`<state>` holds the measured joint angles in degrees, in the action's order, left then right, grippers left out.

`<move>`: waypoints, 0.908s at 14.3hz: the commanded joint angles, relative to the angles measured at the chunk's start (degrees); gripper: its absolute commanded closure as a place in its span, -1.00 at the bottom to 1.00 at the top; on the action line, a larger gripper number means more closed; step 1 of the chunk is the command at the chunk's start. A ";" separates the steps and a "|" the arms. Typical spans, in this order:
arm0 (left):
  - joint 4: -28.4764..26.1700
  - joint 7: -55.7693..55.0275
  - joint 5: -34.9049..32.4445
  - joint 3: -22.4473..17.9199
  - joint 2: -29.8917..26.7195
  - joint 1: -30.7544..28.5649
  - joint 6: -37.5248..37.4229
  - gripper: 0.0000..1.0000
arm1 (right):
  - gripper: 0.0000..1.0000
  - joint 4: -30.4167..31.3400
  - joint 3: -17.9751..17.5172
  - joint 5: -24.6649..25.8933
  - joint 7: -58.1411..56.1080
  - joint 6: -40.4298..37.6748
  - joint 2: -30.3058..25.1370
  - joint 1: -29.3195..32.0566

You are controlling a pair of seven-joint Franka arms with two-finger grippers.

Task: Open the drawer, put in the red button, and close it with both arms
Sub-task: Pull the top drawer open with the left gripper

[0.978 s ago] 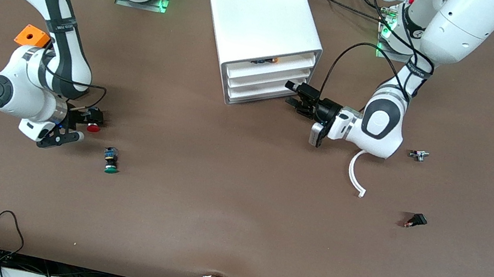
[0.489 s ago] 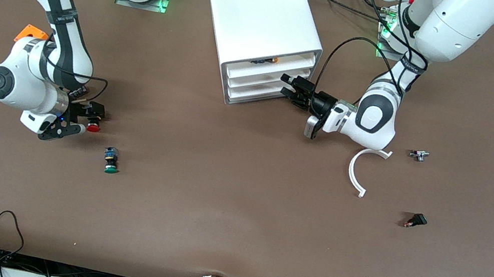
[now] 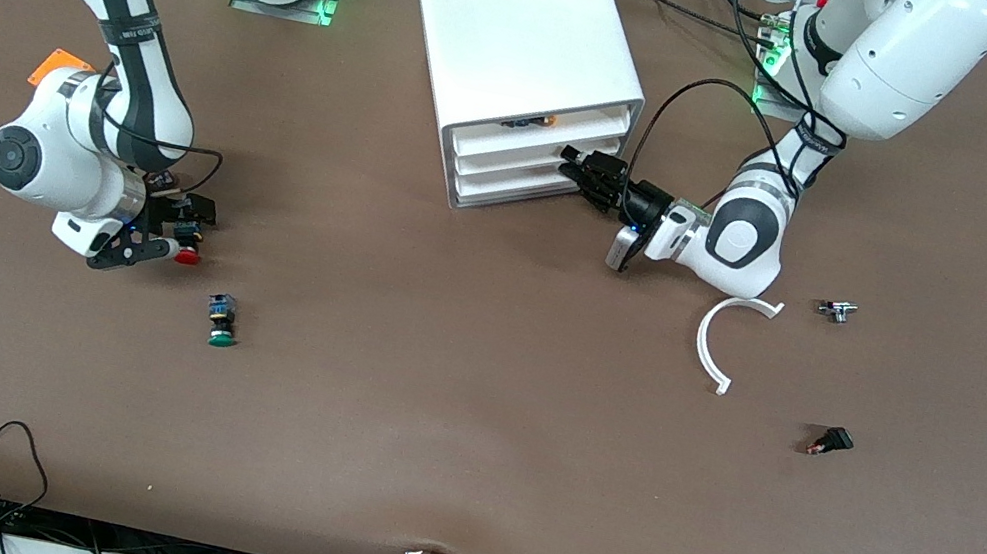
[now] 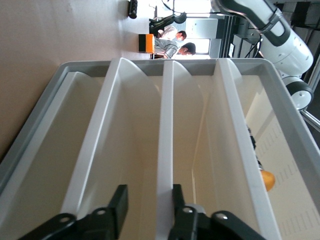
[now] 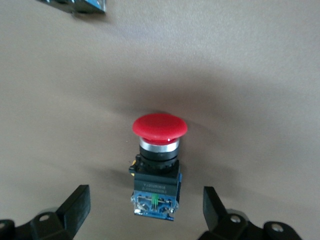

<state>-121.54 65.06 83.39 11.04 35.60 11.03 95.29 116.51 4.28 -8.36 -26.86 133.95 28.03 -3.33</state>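
The right gripper [image 3: 174, 233] hangs low over the red button [image 3: 186, 254], which lies on the tabletop [image 3: 449, 411], fingers [image 5: 75, 207] spread wide either side of it. At the cabinet [image 3: 522, 59], the left gripper [image 3: 585, 174] straddles the middle drawer [image 3: 528, 164] rim, fingers [image 4: 117, 205] parted, apparently not yet clamped.

Green button [image 3: 222, 323] on surface [image 3: 449, 411]; white curved strip [image 3: 720, 342], small metal part [image 3: 837, 310], black part [image 3: 831, 441] well apart from it.

Red button [image 5: 159, 165] flat on table (red cap, blue block); drawer [image 3: 533, 165] shut.
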 commanded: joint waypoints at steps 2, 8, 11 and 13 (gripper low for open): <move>-0.63 1.74 1.51 0.48 -0.36 -0.48 0.16 0.70 | -1.00 2.14 0.28 -0.87 -3.19 2.37 -0.96 0.16; -0.01 1.13 1.51 0.48 -0.54 -0.92 0.16 1.00 | -0.90 2.14 0.46 -0.61 -3.91 2.81 -0.08 0.34; 0.25 0.16 1.43 0.48 -0.71 -1.36 0.16 1.00 | -0.77 2.14 0.46 -0.08 -4.34 3.07 0.01 0.43; 1.30 -1.50 1.25 0.39 -0.71 -1.36 0.24 1.00 | -0.71 1.88 0.46 -0.08 -4.43 3.16 0.53 0.43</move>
<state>-121.04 64.91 83.58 11.21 35.46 10.24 94.46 117.82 4.73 -8.34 -29.95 136.08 28.49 -3.11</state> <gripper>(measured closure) 0.855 0.128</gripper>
